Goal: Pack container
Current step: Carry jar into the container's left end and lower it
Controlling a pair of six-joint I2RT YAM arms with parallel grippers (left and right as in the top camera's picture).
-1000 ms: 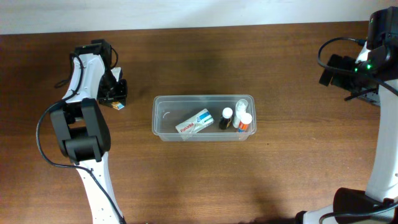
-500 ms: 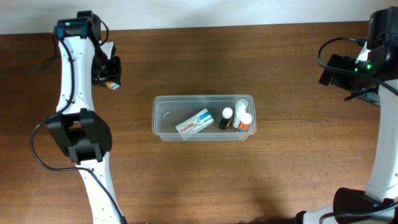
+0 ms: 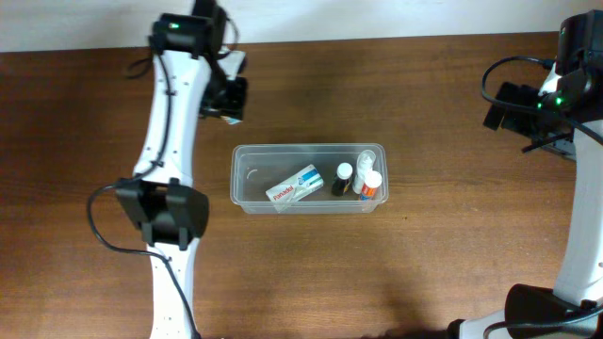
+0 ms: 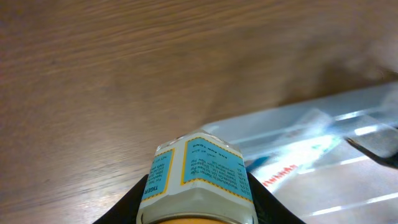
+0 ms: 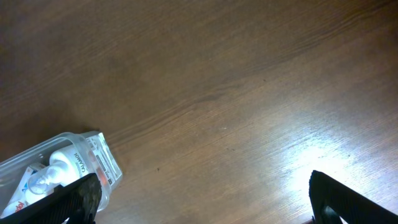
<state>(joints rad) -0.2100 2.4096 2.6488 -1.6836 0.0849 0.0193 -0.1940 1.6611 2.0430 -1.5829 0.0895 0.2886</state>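
A: Where does the container sit, and how would it handle?

B: It sits in the middle of the table, long side running left to right. It looks like thin clear plastic, so I judge it light, a bit flexible in the walls and slick to the touch. The rim is the stiffest part, so a short end wall just under the rim is the place to pinch.

A: Would it slide if nudged?

B: Probably; little weighs it down. A flat carton lies near its centre; a dark bottle and white bottles crowd the right end; the left end is bare.

A: And the arms?

B: The left gripper hangs just beyond the far-left corner of the container; its jaws are clenched on a small jar with a blue and yellow label, held by its sides. The jar looks rigid, smooth and possibly glass; better lowered than dropped. From its wrist camera the container's edge shows just past the jar.

A: The right one?

B: The right gripper is well apart at the far right, jaws spread wide with nothing between them.
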